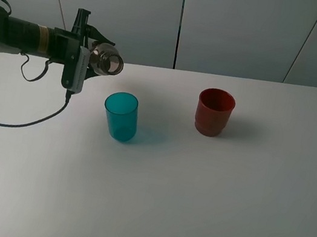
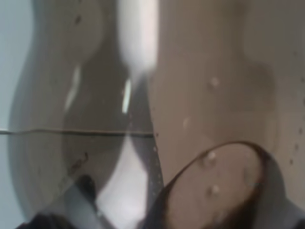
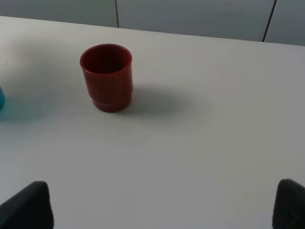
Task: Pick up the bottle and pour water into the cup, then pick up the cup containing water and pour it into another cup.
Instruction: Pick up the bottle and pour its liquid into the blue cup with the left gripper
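My left gripper is shut on the clear grey bottle, holding it tipped on its side in the air, open mouth facing right. The mouth hangs above and just behind-left of the teal cup, which stands upright on the table. The left wrist view is filled by the bottle, blurred, with droplets on its wall. The dark-red cup stands upright to the right of the teal one, also in the right wrist view as the red cup. My right gripper is open, well short of the red cup, with nothing between its fingers.
The white table runs to a pale panelled wall at the back. A black cable hangs from the left arm and loops over the table's left side. A sliver of the teal cup shows at the right wrist view's edge.
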You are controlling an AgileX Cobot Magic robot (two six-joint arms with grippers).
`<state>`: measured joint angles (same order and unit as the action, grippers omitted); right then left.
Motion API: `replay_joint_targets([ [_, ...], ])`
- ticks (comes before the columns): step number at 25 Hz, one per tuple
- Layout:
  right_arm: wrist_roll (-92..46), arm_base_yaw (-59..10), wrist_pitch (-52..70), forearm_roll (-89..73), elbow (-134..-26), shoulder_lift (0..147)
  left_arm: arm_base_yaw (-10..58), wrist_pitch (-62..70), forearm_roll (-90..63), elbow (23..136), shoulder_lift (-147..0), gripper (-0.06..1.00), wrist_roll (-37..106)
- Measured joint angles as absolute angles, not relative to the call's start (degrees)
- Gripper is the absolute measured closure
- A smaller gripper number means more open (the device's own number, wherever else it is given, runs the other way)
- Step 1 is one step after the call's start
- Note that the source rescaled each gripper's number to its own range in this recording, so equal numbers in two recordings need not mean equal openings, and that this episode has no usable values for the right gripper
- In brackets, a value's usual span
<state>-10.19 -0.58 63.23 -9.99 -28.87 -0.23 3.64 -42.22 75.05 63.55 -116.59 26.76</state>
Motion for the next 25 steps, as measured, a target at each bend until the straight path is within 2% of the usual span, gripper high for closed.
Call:
replay_joint_targets([
  [25,-10.19,-0.58,63.23,-9.99,-28.87,-0.23,3.86,-41.71,73.23,63.55,-116.59,0.92,38.43],
])
